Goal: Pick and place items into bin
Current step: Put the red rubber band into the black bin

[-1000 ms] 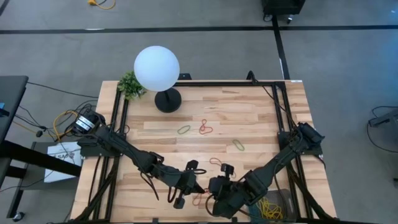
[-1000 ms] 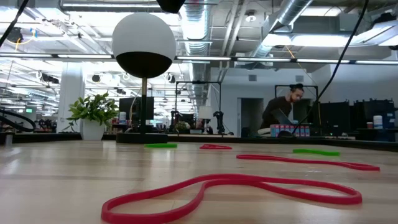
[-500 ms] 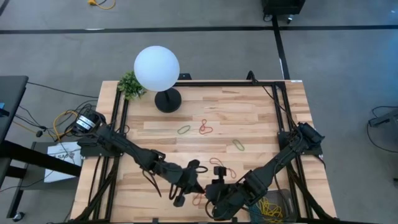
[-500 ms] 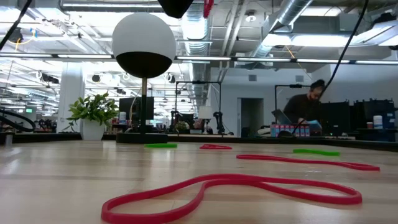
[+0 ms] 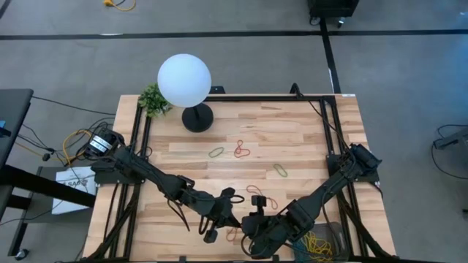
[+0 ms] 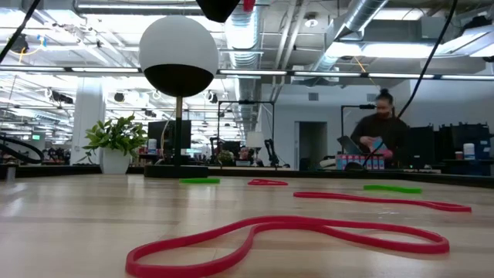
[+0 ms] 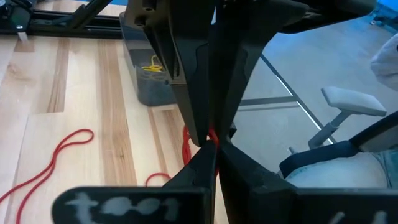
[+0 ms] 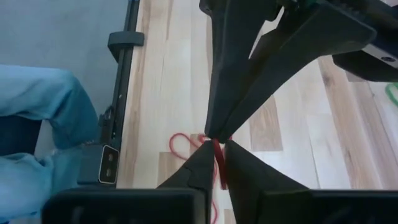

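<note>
Left wrist view: left gripper (image 7: pixel 212 142) pinched tight on a thin red rubber-band loop (image 7: pixel 211 134) right at the tips, with the small dark grey mesh-walled bin (image 7: pixel 149 87) and its yellow bands (image 7: pixel 152 64) well beyond the jaws. Floppy, stretchy, near weightless stuff, so probably best nipped on a single strand deep in the tips, else likely to spring out. Right wrist view: right gripper (image 8: pixel 217 152) clamped on what looks like the same strand, no telling how much loop hangs free. High view too crowded over the pinch to show the band, and low view only catches a red scrap cut off at the top edge, well above another twisted red rubber band (image 6: pixel 285 232) lying flat.
</note>
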Robot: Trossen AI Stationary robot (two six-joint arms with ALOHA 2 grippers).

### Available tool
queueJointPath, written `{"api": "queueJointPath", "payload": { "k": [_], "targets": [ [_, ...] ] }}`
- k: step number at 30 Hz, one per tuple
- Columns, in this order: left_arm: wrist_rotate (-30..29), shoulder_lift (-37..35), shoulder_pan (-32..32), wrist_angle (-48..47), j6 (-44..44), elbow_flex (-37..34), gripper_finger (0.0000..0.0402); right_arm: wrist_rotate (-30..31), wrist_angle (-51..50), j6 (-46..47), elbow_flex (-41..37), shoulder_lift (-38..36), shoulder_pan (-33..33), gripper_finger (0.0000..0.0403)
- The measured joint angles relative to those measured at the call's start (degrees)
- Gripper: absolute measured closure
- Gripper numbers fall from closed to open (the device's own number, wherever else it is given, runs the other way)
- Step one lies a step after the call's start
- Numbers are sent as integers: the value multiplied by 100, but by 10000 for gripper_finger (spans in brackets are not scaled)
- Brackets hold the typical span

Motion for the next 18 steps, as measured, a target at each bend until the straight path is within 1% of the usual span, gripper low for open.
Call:
{"api": "queueJointPath", "payload": {
  "k": [4,7,9,14,18],
  "targets": [
    [10,0,-13,116,0,0,401,-29,-72,265,0,0,-19,397],
    [8,0,-11,158,0,2,401,-6,-131,725,0,0,-36,396],
    [-2,0,-13,153,0,2,401,-8,-141,866,0,0,-44,398],
    [-38,0,-11,31,4,2,399,-15,-204,971,0,0,-34,399],
    [-184,-4,-13,-189,125,2,384,-17,-214,971,0,0,-23,401]
  ]
}}
